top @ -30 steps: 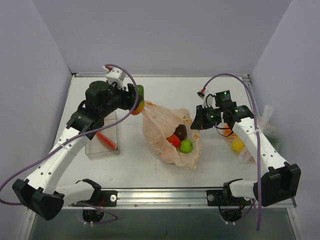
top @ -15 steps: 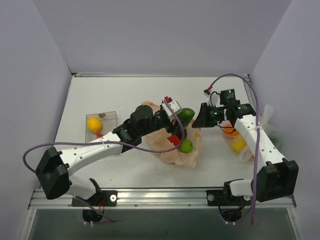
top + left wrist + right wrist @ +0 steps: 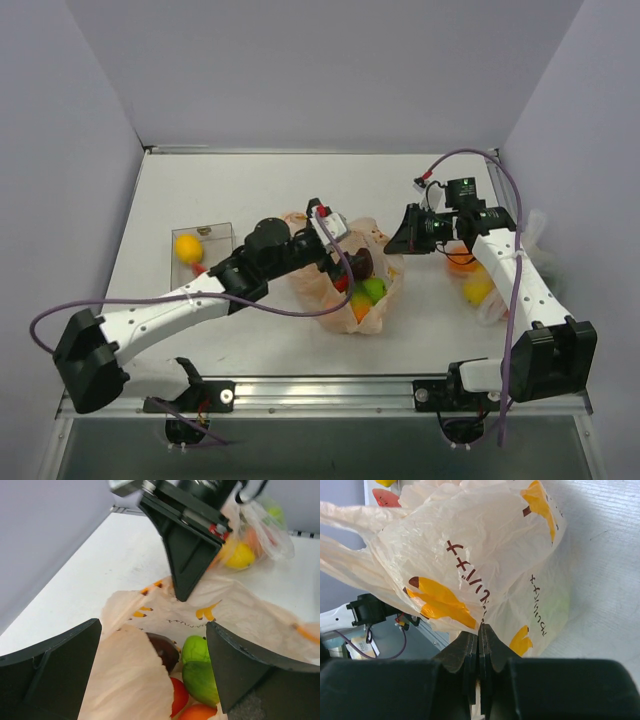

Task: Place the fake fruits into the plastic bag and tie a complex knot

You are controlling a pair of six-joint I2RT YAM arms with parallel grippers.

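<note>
The peach plastic bag (image 3: 318,285) lies mid-table with its mouth open. Inside it are fake fruits: a maroon one (image 3: 164,650), two green ones (image 3: 200,672), a red one (image 3: 180,696) and an orange one (image 3: 197,713). My left gripper (image 3: 345,258) is open and empty just above the bag's mouth, with its fingers (image 3: 55,675) either side of the fruits. My right gripper (image 3: 395,240) is shut on the bag's right edge (image 3: 470,555) and holds it up. A yellow fruit (image 3: 187,247) lies in the tray. No knot is seen.
A clear rectangular tray (image 3: 218,232) stands at the left with a red piece (image 3: 200,268) in it. A clear whitish bag (image 3: 480,290) with orange and yellow fruits lies at the right, under my right arm. Walls close in both sides and the back.
My left arm swung from the tray side to over the bag, carrying a green fruit. It has let go, and the fruit now lies in the bag. My right gripper kept its hold.
</note>
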